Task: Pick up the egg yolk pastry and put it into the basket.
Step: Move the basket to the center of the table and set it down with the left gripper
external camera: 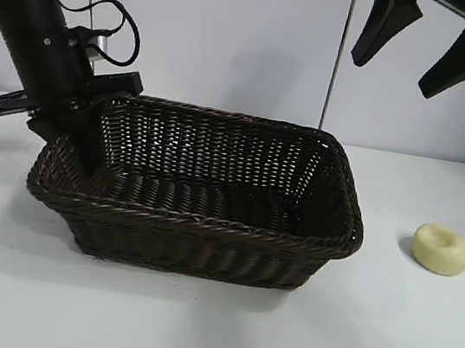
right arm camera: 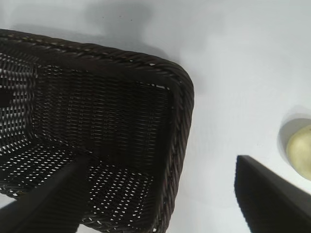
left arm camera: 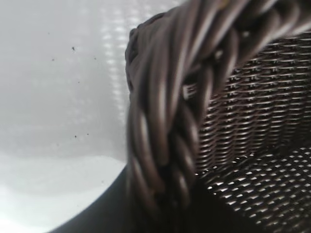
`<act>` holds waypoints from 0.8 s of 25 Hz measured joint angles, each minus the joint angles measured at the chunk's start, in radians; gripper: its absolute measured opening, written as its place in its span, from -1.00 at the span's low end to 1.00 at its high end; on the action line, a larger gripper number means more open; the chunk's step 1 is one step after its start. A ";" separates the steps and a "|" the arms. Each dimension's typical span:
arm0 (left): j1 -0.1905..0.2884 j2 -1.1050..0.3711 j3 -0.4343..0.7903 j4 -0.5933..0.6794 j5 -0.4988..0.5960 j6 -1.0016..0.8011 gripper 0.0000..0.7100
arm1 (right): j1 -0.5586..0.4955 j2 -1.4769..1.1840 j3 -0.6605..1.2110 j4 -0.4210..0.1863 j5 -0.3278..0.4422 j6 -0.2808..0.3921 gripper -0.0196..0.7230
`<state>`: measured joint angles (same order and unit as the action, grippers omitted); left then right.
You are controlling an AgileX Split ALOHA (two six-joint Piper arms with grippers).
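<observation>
The egg yolk pastry, a small round pale-yellow puck, lies on the white table to the right of the basket; it also shows at the edge of the right wrist view. The dark-brown wicker basket stands in the middle. My left gripper is down at the basket's left rear corner, shut on the braided rim, with one finger inside the basket. My right gripper is open and empty, high above the gap between the basket's right end and the pastry.
The white table stretches in front of and to the right of the basket. A pale wall stands behind. The left arm's cables hang above the basket's left rear corner.
</observation>
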<state>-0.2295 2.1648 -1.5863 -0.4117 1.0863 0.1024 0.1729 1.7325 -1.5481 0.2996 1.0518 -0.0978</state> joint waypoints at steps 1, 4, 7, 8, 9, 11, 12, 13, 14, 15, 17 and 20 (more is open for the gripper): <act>0.000 0.000 0.000 0.002 -0.005 0.000 -0.65 | 0.000 0.000 0.000 0.000 0.000 0.000 0.64; 0.000 0.000 -0.002 0.005 -0.014 0.001 -0.21 | 0.000 0.000 0.000 0.000 0.000 0.000 0.64; 0.000 0.000 -0.003 0.005 -0.017 0.001 0.29 | 0.000 0.000 0.000 0.000 0.000 0.000 0.64; 0.000 0.000 -0.003 0.009 -0.017 0.001 0.38 | 0.000 0.000 0.000 0.000 0.000 0.000 0.64; 0.000 -0.001 -0.003 0.018 -0.017 0.001 0.44 | 0.000 0.000 0.000 0.000 0.000 0.000 0.64; 0.000 -0.013 -0.003 0.036 -0.016 0.001 0.49 | 0.000 0.000 0.000 0.000 0.000 0.000 0.64; 0.000 -0.021 -0.003 0.046 -0.016 0.001 0.51 | 0.000 0.000 0.000 0.000 0.000 0.000 0.64; 0.000 -0.031 -0.003 0.056 -0.014 0.001 0.51 | 0.000 0.000 0.000 0.000 0.000 0.000 0.64; 0.000 -0.044 -0.003 0.066 -0.012 0.001 0.52 | 0.000 0.000 0.000 0.000 0.000 0.000 0.64; 0.000 -0.055 -0.003 0.075 -0.006 0.001 0.52 | 0.000 0.000 0.000 0.000 0.000 0.000 0.64; 0.000 -0.080 -0.003 0.084 0.010 0.001 0.53 | 0.000 0.000 0.000 0.000 0.000 0.000 0.64; 0.000 -0.124 -0.003 0.096 0.032 0.001 0.53 | 0.000 0.000 0.000 0.000 0.000 0.000 0.64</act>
<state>-0.2295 2.0412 -1.5895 -0.3153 1.1187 0.1033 0.1729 1.7325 -1.5481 0.2996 1.0518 -0.0978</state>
